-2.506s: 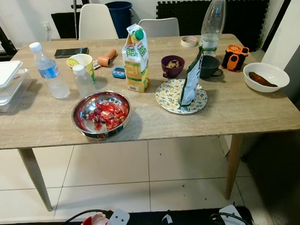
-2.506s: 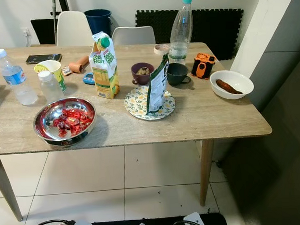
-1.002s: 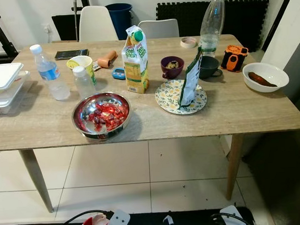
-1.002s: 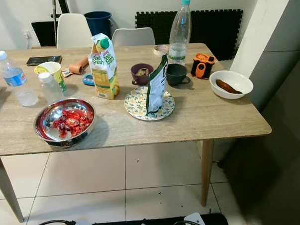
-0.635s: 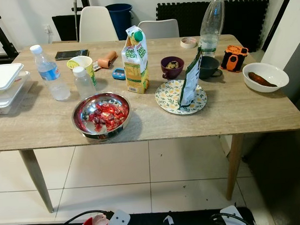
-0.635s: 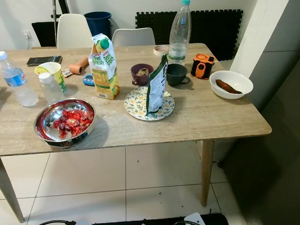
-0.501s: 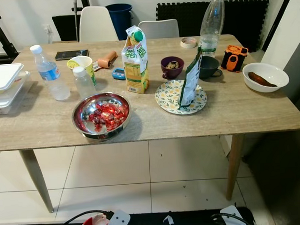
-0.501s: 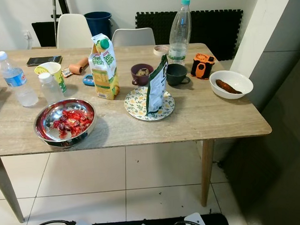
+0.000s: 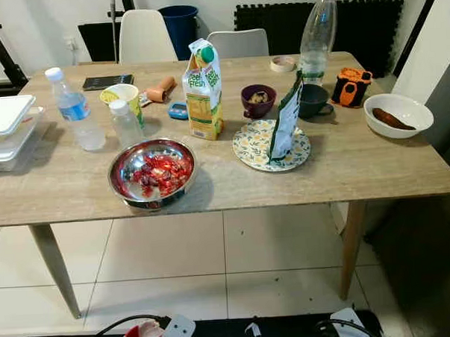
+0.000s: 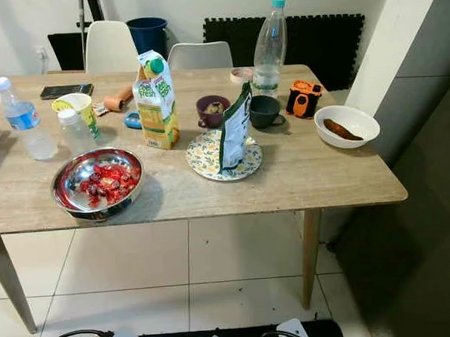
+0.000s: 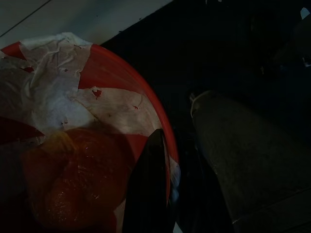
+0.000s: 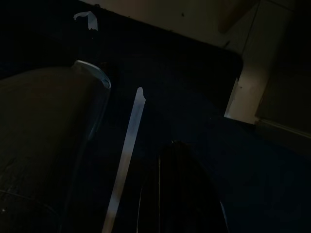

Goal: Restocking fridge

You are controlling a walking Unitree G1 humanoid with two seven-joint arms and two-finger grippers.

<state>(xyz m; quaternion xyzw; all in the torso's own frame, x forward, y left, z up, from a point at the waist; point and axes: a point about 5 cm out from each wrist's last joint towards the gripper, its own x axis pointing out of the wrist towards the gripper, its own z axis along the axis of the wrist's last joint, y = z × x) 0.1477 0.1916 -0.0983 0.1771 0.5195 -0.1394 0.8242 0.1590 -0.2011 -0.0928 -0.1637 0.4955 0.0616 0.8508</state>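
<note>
Facing the tabletop (image 9: 374, 173) from a few steps back, goods not yet picked for the fridge.

Carton (image 9: 203, 89) upright mid-tabletop, reading "Feel Fresh"; pouch (image 9: 286, 121) propped on plate (image 9: 248, 149); metal bowl (image 9: 152, 172) near the front edge. Left tool (image 11: 148, 194) low beside a red bowl (image 11: 104, 87), right tool (image 12: 180, 194) idle; cannot tell either's opening.
</note>
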